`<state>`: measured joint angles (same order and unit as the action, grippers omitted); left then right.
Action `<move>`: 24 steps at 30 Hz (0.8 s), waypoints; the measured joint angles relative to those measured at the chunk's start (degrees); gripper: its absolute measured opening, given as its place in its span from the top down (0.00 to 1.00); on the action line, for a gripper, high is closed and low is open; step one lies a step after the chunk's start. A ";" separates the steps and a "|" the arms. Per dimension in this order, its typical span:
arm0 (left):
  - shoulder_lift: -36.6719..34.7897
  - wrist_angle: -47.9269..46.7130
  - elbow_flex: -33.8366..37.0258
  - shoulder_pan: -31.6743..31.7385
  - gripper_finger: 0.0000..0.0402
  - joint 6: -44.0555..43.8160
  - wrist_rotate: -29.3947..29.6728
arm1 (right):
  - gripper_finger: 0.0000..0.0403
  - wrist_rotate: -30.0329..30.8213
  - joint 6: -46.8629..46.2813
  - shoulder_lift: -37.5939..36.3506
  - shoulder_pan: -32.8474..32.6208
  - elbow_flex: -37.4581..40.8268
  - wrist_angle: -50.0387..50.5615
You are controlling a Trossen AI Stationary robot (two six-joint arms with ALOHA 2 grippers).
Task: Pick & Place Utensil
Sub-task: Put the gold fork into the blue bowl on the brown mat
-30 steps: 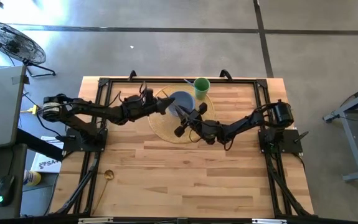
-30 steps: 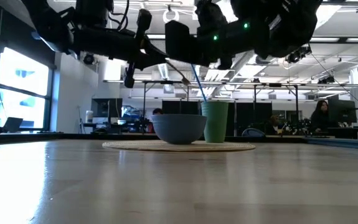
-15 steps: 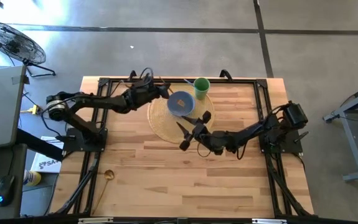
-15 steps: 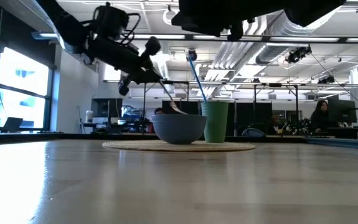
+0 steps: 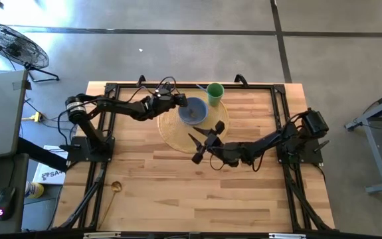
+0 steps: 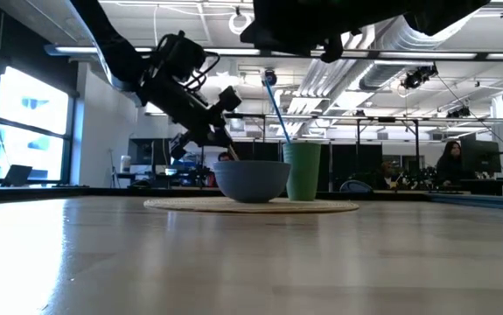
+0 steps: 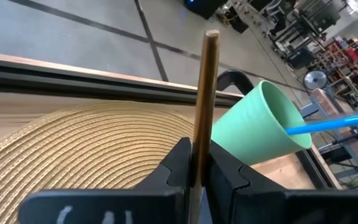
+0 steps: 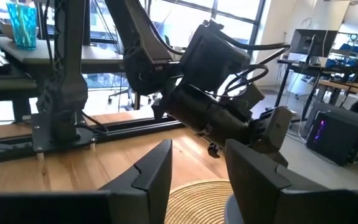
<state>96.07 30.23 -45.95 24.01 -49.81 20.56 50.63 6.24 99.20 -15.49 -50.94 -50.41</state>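
A blue bowl [image 5: 194,111] and a green cup [image 5: 215,93] with a blue straw stand on a round woven mat [image 5: 174,133] at the table's far middle. My left gripper [image 5: 175,103] is at the bowl's left rim, shut on a thin wooden utensil [image 7: 208,87]. In the low view the utensil's lower end [image 6: 231,149] drops behind the bowl's rim [image 6: 251,164]. My right gripper [image 5: 202,143] hangs open and empty over the mat's near edge. Its two fingers stand apart in the right wrist view [image 8: 197,168]. My left gripper pinches the utensil's straight wooden handle [image 7: 201,140] between its two fingertips. The handle's free end [image 7: 211,37] sticks out past the fingers. The gripper comes slanting down from the table's left [image 6: 220,127]. The utensil is tilted, with its lower end inside the bowl.
A small gold-coloured spoon [image 5: 115,188] lies near the table's left near corner. Black frame rails run along the table's far edge and sides. Bare wood lies open on the near half of the table [image 5: 197,192].
My left gripper has gone down toward the bowl and tipped, so the utensil's lower end has dropped from above the bowl into it. My right gripper has drawn back from beside the bowl toward the table's near edge.
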 joint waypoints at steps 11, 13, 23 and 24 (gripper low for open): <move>0.00 -4.27 0.02 0.00 0.94 -5.94 2.18 | 0.65 0.00 0.00 0.00 0.14 0.00 -0.10; 0.00 -4.32 0.02 0.00 0.93 -5.91 2.17 | 0.65 0.00 -0.02 0.00 0.14 0.00 -0.07; 0.04 -5.34 0.09 0.00 0.86 -3.86 2.54 | 0.65 0.00 -0.02 0.02 0.14 0.00 -0.01; 0.04 -5.55 0.09 0.00 0.86 -3.86 2.54 | 0.65 0.00 -0.02 0.02 0.14 0.00 -0.01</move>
<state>96.12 24.67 -45.87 24.01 -53.67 23.09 50.63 6.22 99.22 -15.35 -50.94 -50.41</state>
